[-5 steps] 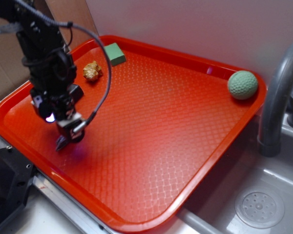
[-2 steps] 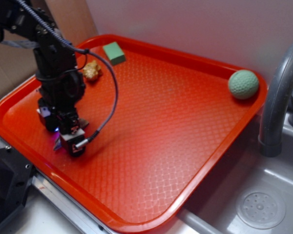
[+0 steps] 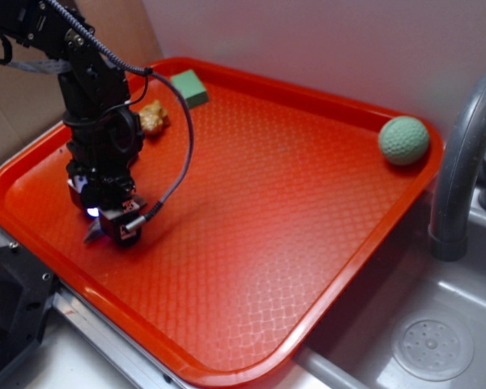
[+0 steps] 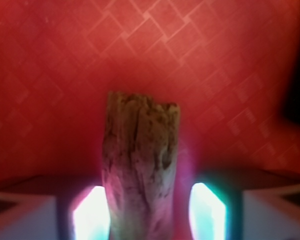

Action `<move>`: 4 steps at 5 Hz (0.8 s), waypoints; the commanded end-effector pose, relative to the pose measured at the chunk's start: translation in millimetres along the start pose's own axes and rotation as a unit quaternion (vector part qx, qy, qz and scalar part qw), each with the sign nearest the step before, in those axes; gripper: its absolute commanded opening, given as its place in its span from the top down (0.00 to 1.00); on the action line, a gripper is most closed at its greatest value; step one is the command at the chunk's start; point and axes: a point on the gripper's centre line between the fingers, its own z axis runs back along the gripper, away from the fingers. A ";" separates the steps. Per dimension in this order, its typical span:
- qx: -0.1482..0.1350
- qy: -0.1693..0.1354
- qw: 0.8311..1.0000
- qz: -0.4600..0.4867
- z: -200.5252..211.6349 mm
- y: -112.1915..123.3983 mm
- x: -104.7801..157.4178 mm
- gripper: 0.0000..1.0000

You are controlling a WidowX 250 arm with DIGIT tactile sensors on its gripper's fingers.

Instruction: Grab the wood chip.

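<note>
Now the hand [image 3: 113,232] is straddling the wood chip [image 4: 140,165], whose long axis is running forward between its fingers; whether they are gripping, I cannot tell.

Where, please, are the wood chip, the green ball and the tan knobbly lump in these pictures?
wood chip [image 4: 140,165], wrist view, middle of its grainy face.
green ball [image 3: 403,140], exterior view, centre of its dimpled surface.
tan knobbly lump [image 3: 153,117], exterior view, its visible right part beside the arm.

Exterior overlooks tray [image 3: 308,203]; wrist faces it closely.
</note>
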 end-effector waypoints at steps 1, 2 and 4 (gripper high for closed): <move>0.000 -0.016 1.000 -0.016 4.2 2.9 -3.7 1.00; 0.000 -0.030 0.999 -0.014 11.3 4.9 -5.5 1.00; -0.018 -0.169 0.985 0.023 113.4 10.1 -7.0 1.00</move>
